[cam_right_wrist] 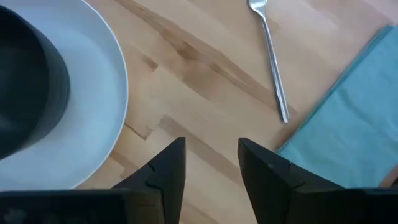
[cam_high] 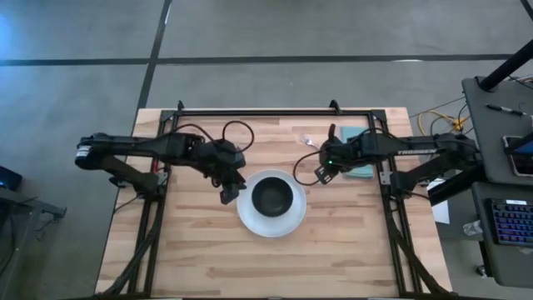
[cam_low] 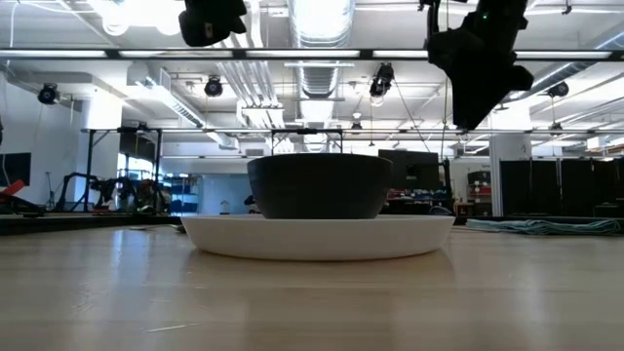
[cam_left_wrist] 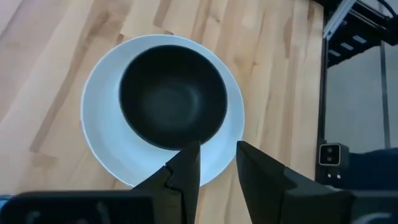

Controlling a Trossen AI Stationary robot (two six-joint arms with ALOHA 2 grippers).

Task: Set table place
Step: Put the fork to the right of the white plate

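The left hand [cam_high: 231,193] hangs above the bench [cam_high: 191,258], just at the left rim of the white plate [cam_high: 250,221]; its two fingers [cam_left_wrist: 186,171] stand a little apart with a narrow gap, and they hold nothing. The right hand [cam_high: 319,173] hangs above bare wood just beside the upper right rim of the plate, its fingers [cam_right_wrist: 168,165] also apart and holding nothing. The black bowl [cam_high: 272,197] sits inside the plate, near the middle of the bench, a little toward the plate's far rim. In the right wrist view a silver fork [cam_right_wrist: 270,56] lies on the wood between the plate and a teal napkin [cam_right_wrist: 348,106], with its handle end close to the napkin's edge. In the high view the fork is hard to make out, because the right arm covers most of this area and much of the napkin too. The near half of the bench and its left side are open wood. In the low view both hands are cut off at the top, well above the bowl.
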